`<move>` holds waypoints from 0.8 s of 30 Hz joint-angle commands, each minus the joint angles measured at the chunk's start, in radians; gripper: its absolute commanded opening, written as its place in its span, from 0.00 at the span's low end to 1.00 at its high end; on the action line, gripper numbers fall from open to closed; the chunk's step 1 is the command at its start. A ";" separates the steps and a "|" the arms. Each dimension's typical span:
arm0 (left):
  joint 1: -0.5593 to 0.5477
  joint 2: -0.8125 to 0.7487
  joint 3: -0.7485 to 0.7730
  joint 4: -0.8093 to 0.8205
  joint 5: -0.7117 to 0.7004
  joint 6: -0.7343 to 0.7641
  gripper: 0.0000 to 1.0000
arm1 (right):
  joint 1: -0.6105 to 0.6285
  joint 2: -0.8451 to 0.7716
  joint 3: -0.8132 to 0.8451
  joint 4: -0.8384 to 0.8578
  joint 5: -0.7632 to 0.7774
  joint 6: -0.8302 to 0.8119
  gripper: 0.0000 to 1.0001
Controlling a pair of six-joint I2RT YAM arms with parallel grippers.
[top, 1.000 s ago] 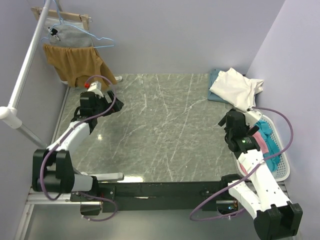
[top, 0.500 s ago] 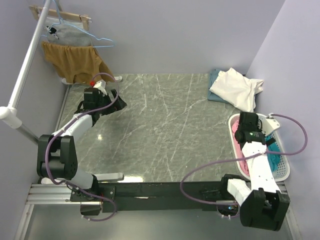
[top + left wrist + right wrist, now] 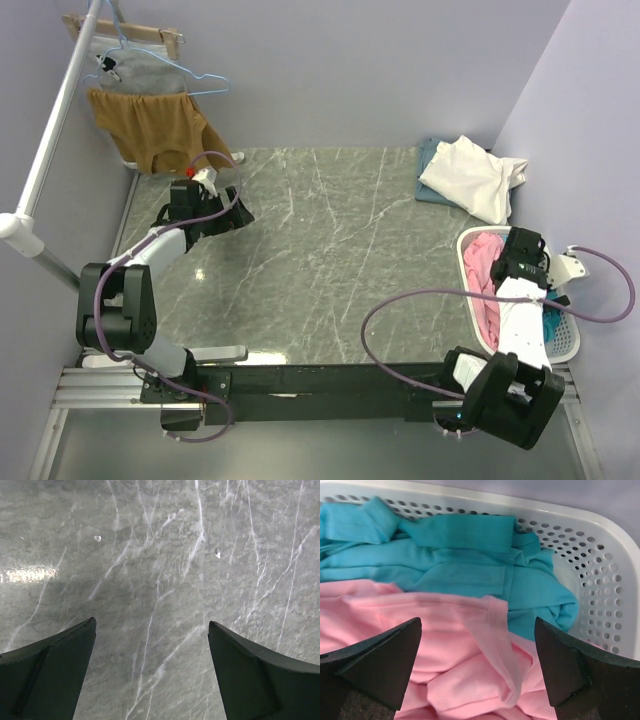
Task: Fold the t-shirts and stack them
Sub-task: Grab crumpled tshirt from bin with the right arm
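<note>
View from above of a grey marble tabletop [image 3: 330, 260] with two robot arms mounted at its near edge. A white perforated basket [image 3: 572, 345] sits at the right edge, towards the near right corner. It holds a crumpled light pink t-shirt [image 3: 420, 615] and, behind it against the basket wall, a teal t-shirt [image 3: 460, 555].

The right gripper [image 3: 478, 620] hangs directly over the basket with its jaws spread as wide as they go and nothing between them. In its wrist view the pink shirt lies just below the two dark fingertips, and a raised band of pink hem or sleeve runs between them.

The left gripper [image 3: 151, 621] is near the left edge, towards the far left corner. It is also fully spread and empty, with only bare marble beneath it.

In the far right corner a cream-white t-shirt [image 3: 475, 175] lies loosely on top of a grey-blue t-shirt [image 3: 430, 160]. Beyond the far left corner, a mustard-brown garment [image 3: 150, 130] and a grey garment [image 3: 145, 72] hang on hangers.

The step in hand appears to be fetching a shirt from the basket. The next move likely calls for the right gripper to lower, pinch the raised pink band without snagging the teal fabric, and lift it clear of the rim towards the middle of the tabletop.
</note>
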 commanded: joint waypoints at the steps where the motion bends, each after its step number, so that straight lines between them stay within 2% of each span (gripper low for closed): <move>1: 0.003 0.022 0.021 0.013 0.047 0.026 1.00 | -0.068 0.054 0.017 0.052 -0.062 -0.028 0.96; 3: 0.003 0.028 0.021 0.012 0.048 0.026 1.00 | -0.090 0.068 -0.006 0.095 -0.104 -0.047 0.90; 4: 0.003 0.028 0.018 0.013 0.051 0.025 1.00 | -0.103 0.078 -0.015 0.112 -0.139 -0.062 0.68; 6: 0.003 0.025 0.007 0.024 0.055 0.018 0.99 | -0.107 0.072 -0.041 0.164 -0.168 -0.082 0.41; 7: 0.003 0.024 0.002 0.024 0.055 0.017 0.99 | -0.109 0.047 -0.043 0.172 -0.182 -0.087 0.00; 9: 0.003 0.016 -0.005 0.024 0.050 0.014 0.99 | -0.108 -0.013 -0.035 0.201 -0.284 -0.122 0.00; 10: 0.003 0.013 -0.008 0.050 0.044 0.011 0.99 | -0.107 -0.098 -0.029 0.204 -0.317 -0.151 0.00; 12: 0.003 0.001 -0.018 0.067 0.048 0.002 0.99 | -0.106 -0.207 0.000 0.213 -0.470 -0.176 0.00; 13: 0.003 -0.002 -0.021 0.075 0.050 0.000 0.99 | -0.106 -0.319 0.012 0.233 -0.554 -0.217 0.00; 16: 0.003 -0.030 -0.048 0.114 0.052 -0.029 0.99 | -0.100 -0.475 0.116 0.215 -0.763 -0.213 0.00; 20: 0.003 -0.094 -0.087 0.176 0.048 -0.098 1.00 | -0.089 -0.469 0.306 0.183 -1.083 -0.231 0.00; 21: 0.004 -0.105 -0.099 0.193 0.070 -0.107 0.99 | -0.086 -0.458 0.360 0.193 -1.225 -0.217 0.00; 24: 0.004 -0.131 -0.093 0.227 0.122 -0.127 0.99 | -0.075 -0.429 0.431 0.322 -1.438 -0.136 0.00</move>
